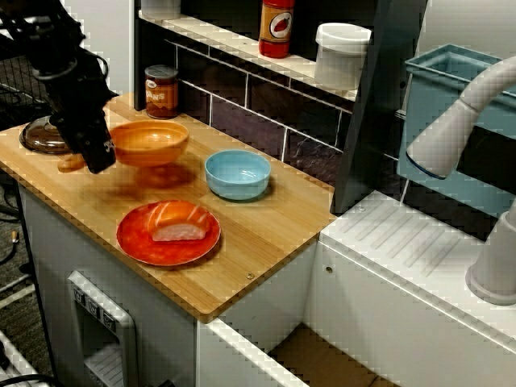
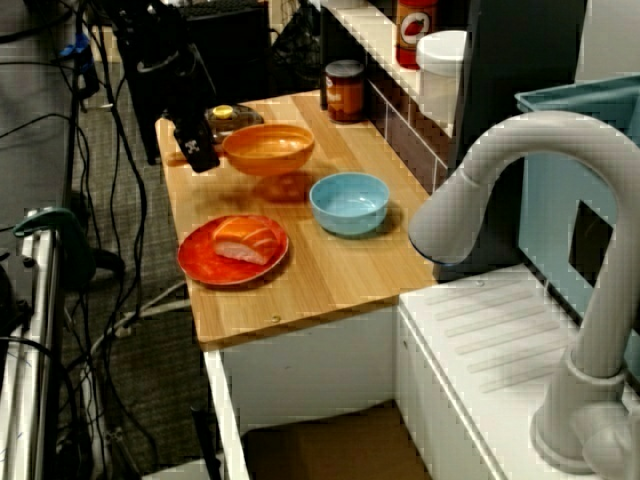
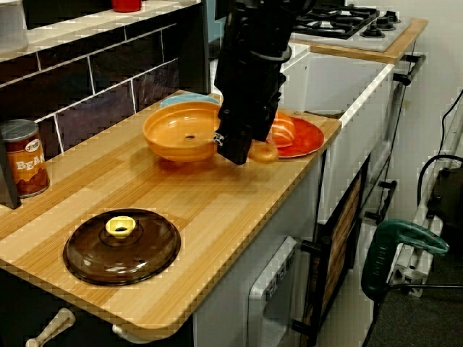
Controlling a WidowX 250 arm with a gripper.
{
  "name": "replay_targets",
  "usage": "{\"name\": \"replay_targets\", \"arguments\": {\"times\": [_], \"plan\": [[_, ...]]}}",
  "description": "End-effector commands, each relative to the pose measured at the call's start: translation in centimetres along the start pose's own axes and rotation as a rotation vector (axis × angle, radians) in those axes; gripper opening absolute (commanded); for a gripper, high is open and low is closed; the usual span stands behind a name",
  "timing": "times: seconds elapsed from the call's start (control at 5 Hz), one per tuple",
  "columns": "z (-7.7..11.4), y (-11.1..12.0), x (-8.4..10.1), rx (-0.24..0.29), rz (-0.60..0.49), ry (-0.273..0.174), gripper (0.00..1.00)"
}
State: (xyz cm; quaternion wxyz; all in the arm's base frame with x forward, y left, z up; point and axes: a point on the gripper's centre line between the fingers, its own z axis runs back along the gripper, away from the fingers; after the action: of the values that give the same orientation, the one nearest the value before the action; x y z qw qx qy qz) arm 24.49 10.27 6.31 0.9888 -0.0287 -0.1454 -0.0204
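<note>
Gripping the orange pan (image 1: 151, 141) by its handle at 9 o'clock, the black gripper (image 1: 103, 153) is clenched on this handle. The pan seems to hang a little above the wooden counter (image 1: 266, 234), because a shadow lies under it. From the view at the counter's end, the pan looks nearly level and empty.

To do this hold well, the pinch on one side only should be firm and the wrist level, since the free side of the pan would probably like to dip. A slow move is safer, and the pan should stay high enough to pass over its neighbours.

Seen from the front of the counter, the nearest thing is the red plate (image 1: 133, 238) with a piece of salmon sushi (image 1: 181, 226), at 6 o'clock from the pan. The blue bowl (image 1: 238, 173) stands at 4 o'clock, near but apart. The end of the pan's handle sticks out of the gripper. The brown pot lid (image 1: 44, 137) is at 9 o'clock behind the arm, and the can (image 1: 161, 91) stands at 12 o'clock by the wall. Plate and blue bowl are the closest obstacles.
</note>
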Motion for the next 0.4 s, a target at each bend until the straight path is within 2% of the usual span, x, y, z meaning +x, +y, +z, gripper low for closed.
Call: {"name": "replay_targets", "arguments": {"times": [0.0,0.2], "plan": [[2.2,2.0,0.1,0.171,0.067,-0.113,0.0],[3.6,2.3,-0.3,0.199,0.077,-0.146,0.0]]}}
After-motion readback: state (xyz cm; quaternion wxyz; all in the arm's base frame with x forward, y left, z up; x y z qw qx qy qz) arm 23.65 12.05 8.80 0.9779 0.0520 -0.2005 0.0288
